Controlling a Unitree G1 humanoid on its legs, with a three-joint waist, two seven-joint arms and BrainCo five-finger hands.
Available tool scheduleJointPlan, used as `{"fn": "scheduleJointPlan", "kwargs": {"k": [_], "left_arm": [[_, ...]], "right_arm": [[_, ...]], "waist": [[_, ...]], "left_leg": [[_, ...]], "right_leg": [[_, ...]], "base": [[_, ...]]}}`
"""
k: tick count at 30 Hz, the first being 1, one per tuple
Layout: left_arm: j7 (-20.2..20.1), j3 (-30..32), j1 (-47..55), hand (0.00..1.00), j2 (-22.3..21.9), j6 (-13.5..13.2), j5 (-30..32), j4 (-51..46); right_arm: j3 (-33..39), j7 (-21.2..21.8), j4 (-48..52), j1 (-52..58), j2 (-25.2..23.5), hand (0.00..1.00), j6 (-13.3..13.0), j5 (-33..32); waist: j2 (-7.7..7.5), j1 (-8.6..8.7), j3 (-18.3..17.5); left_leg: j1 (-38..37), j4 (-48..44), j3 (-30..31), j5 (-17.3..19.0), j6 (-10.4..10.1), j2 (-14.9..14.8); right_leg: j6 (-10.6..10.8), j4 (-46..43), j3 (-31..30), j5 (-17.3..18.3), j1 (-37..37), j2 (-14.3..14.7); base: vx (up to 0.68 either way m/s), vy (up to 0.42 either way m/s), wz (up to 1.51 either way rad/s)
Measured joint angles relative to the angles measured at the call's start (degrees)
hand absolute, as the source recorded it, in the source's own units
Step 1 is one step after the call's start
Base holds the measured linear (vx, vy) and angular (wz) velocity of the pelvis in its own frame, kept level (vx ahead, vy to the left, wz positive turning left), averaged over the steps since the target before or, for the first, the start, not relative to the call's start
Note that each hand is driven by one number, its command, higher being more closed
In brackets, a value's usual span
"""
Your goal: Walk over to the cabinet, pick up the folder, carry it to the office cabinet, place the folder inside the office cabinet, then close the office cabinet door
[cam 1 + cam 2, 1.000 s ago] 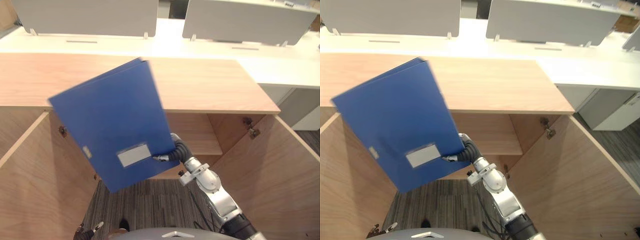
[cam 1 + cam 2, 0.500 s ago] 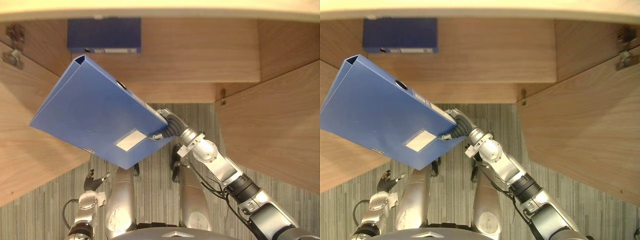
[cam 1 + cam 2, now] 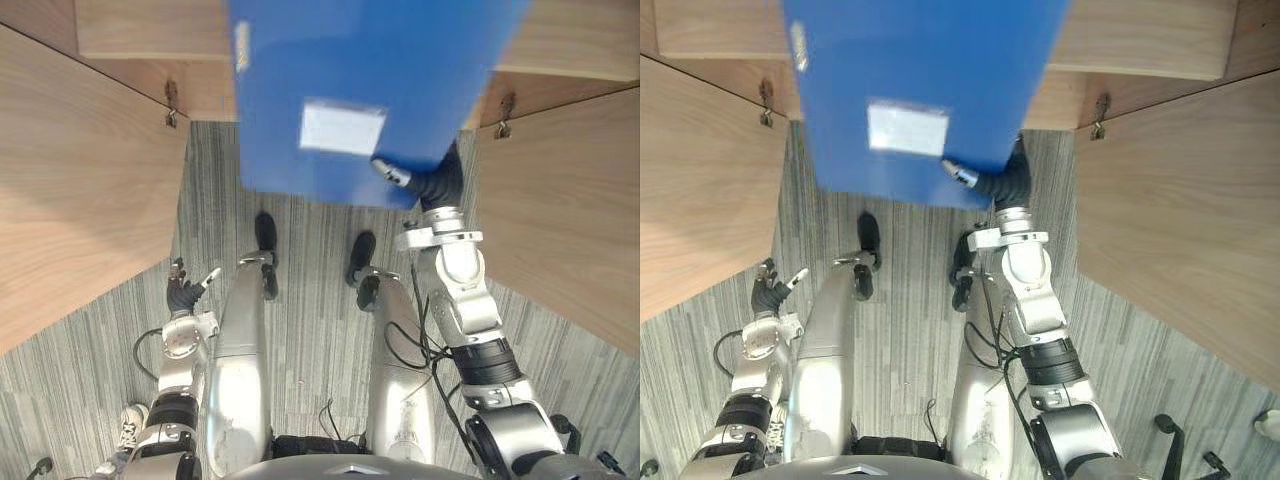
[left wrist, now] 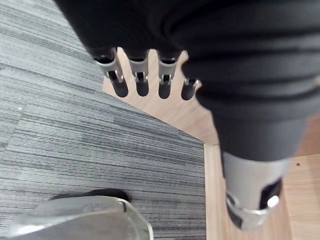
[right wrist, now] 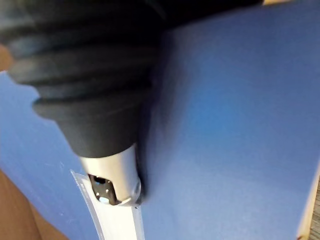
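Note:
The blue folder (image 3: 370,90) with a white label hangs flat at the top middle of the eye views, in front of the open office cabinet (image 3: 150,35). My right hand (image 3: 437,185) is shut on the folder's near edge beside the label. In the right wrist view its thumb (image 5: 117,175) presses on the blue cover (image 5: 230,125); the fingers are hidden behind the folder. My left hand (image 3: 186,292) hangs low at the left side above the carpet, its fingers (image 4: 141,80) straight and holding nothing.
The cabinet's two wooden doors stand open, one at the left (image 3: 80,190) and one at the right (image 3: 570,220), with hinges (image 3: 172,103) at the inner edges. Grey striped carpet (image 3: 310,330) lies between the doors.
The camera has tipped further down toward the floor. The folder has swung from the left to the top middle, still held by my right hand. The left hand still hangs at the side.

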State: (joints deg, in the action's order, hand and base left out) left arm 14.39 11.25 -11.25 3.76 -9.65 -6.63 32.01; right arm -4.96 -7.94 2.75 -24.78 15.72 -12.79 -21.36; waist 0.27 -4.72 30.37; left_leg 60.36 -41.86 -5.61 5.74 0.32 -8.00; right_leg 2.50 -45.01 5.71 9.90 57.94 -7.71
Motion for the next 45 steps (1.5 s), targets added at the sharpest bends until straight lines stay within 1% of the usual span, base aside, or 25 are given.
{"fn": "scheduleJointPlan", "kwargs": {"k": [1,6,10,12,15,19,23,26,29,34,35,39,45], "left_arm": [[0.3,0.3,-0.6,0.0,-0.4,-0.2,-0.1,-0.5],[0.3,0.0,-1.1,0.0,-2.1,-0.3,-0.4,-2.2],[0.4,0.0,-1.2,0.0,-2.2,-0.3,-0.8,-2.2],[0.5,0.0,-1.2,0.0,-2.2,-0.2,-1.4,-2.2],[1.6,0.1,-1.4,0.0,-2.2,0.0,-2.3,-2.2],[2.0,0.0,-1.6,0.0,-2.6,0.6,-3.3,-2.1],[2.7,0.0,-1.6,0.0,-2.7,0.6,-3.3,-2.0],[2.8,-0.1,-1.8,0.0,-2.7,1.0,-3.3,-1.0],[2.9,-0.2,-1.8,0.0,-2.7,1.2,-3.5,0.3],[3.1,-0.3,-2.0,0.0,-2.8,1.2,-4.5,0.3],[3.2,-0.4,-2.0,0.0,-2.8,1.2,-4.5,0.3],[3.8,-0.8,-2.8,0.0,-3.6,1.2,-4.5,0.2],[4.1,-1.4,-3.4,0.0,-4.0,1.2,-4.6,0.3]], "right_arm": [[1.4,-0.3,-1.3,-0.8,-0.9,1.0,-0.2,-3.3],[5.0,-1.0,-3.0,-3.2,-1.8,1.0,-1.7,-12.5],[6.8,-2.2,-6.7,-6.9,-1.8,1.0,-2.3,-17.2],[7.1,-3.9,-9.6,-10.0,-1.8,1.0,-2.2,-21.2],[7.4,-6.0,-11.3,-12.6,-1.8,1.0,-2.2,-24.9],[7.4,-8.3,-14.6,-16.7,-2.0,1.0,-2.1,-28.8],[7.7,-10.2,-17.6,-19.6,-2.2,1.0,-2.0,-30.7],[8.8,-12.2,-18.2,-21.2,-2.4,1.0,-2.0,-32.5],[11.1,-13.0,-19.8,-24.2,-2.9,1.0,-2.1,-33.9],[12.8,-14.4,-20.4,-28.5,-2.8,1.0,-2.1,-35.7],[13.2,-14.7,-21.9,-29.7,-2.8,1.0,-2.1,-35.8],[14.5,-16.2,-25.1,-32.1,-2.5,1.0,-2.0,-37.0],[14.7,-16.4,-27.2,-35.7,-0.1,1.0,-2.0,-37.4]], "waist": [[-0.01,0.02,0.0],[-0.01,-0.02,0.0],[-0.01,0.01,0.0],[-0.01,0.02,0.0],[-0.01,0.02,0.0],[-0.02,0.01,0.0],[-0.02,0.08,0.0],[-0.04,-0.02,0.0],[-0.09,-0.19,-0.1],[-0.06,-0.17,-0.2],[-0.06,-0.15,-0.2],[-0.02,-0.19,-0.2],[0.01,-0.03,-0.5]], "left_leg": [[0.8,-0.9,0.1,0.1,0.2,-0.2],[2.0,-1.3,0.2,0.4,-0.2,-0.3],[2.0,-1.1,0.4,0.4,-0.3,-0.5],[2.1,-1.1,0.5,0.4,-0.3,-0.6],[2.6,-1.1,0.9,0.1,0.0,-0.6],[2.6,-1.0,1.1,0.0,0.0,-0.6],[2.5,-0.6,1.4,-0.4,0.0,-0.6],[1.1,1.6,1.4,-1.2,-0.2,-0.5],[-1.3,4.3,0.8,-1.8,-0.1,-0.3],[-1.6,7.2,0.8,-3.5,-0.1,0.3],[-1.6,7.5,0.9,-3.9,0.3,0.4],[-2.5,9.2,1.0,-4.7,0.2,0.9],[-2.6,10.1,1.0,-4.9,0.2,1.1]], "right_leg": [[-0.1,-0.7,0.0,0.1,0.7,0.0],[-0.3,-1.5,0.0,0.7,2.1,0.0],[-0.5,-1.5,0.3,0.8,2.1,0.1],[-0.5,-1.3,0.5,0.8,2.1,0.1],[-0.5,-1.1,1.0,0.7,2.1,0.2],[-0.6,-0.9,1.3,0.6,1.9,0.2],[-0.6,-0.2,1.8,0.3,1.5,0.2],[-0.8,2.2,2.7,-0.7,-0.3,0.2],[-0.7,4.5,2.9,-1.5,-2.7,0.0],[-0.8,6.4,3.6,-2.4,-3.0,-0.2],[-0.8,6.5,3.9,-2.4,-3.1,-0.4],[-0.8,7.5,4.5,-2.4,-4.0,-0.6],[-0.8,8.1,4.7,-2.4,-4.2,-0.8]], "base": [[0.03,-0.016,-0.03],[0.0,0.0,0.0],[0.0,0.0,0.0],[0.0,-0.016,0.0],[0.0,-0.007,0.01],[0.0,-0.004,0.01],[0.0,0.0,0.0],[-0.01,-0.011,0.06],[0.0,-0.006,0.07],[0.01,-0.002,0.08],[0.02,-0.007,0.12],[0.03,-0.007,0.09],[0.01,0.0,0.02]]}}
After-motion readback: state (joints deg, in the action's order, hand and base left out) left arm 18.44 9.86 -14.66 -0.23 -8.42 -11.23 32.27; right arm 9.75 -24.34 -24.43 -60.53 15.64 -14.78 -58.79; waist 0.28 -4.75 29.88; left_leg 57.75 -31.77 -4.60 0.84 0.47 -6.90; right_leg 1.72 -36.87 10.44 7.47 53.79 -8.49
